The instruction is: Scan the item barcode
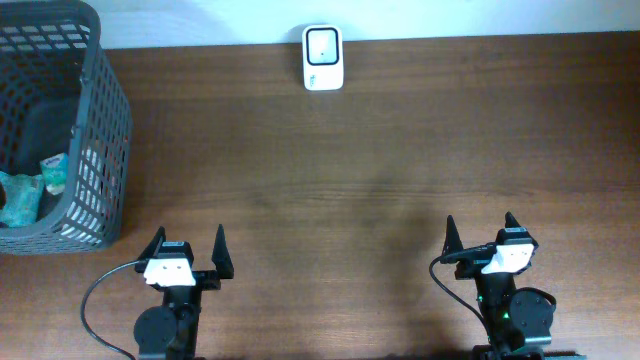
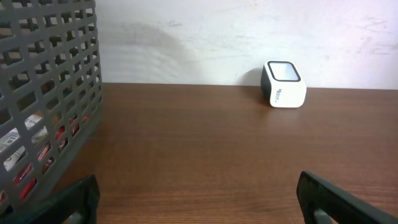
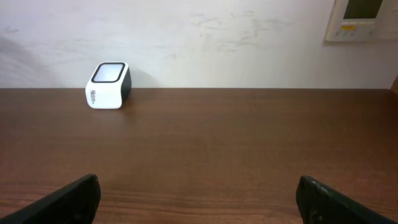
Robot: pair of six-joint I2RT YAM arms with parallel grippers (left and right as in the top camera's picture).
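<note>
The small white scanner sits at the far edge of the brown bench, by the wall; the grey basket stands at the far left, and the little packets lie inside it at the bottom. The left end effector and the right end effector are both near the front edge, well apart; each one is wide open and holding nothing.

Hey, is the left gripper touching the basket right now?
Apart. The overhead view shows a strip of bare table between the open left gripper and the basket.
</note>
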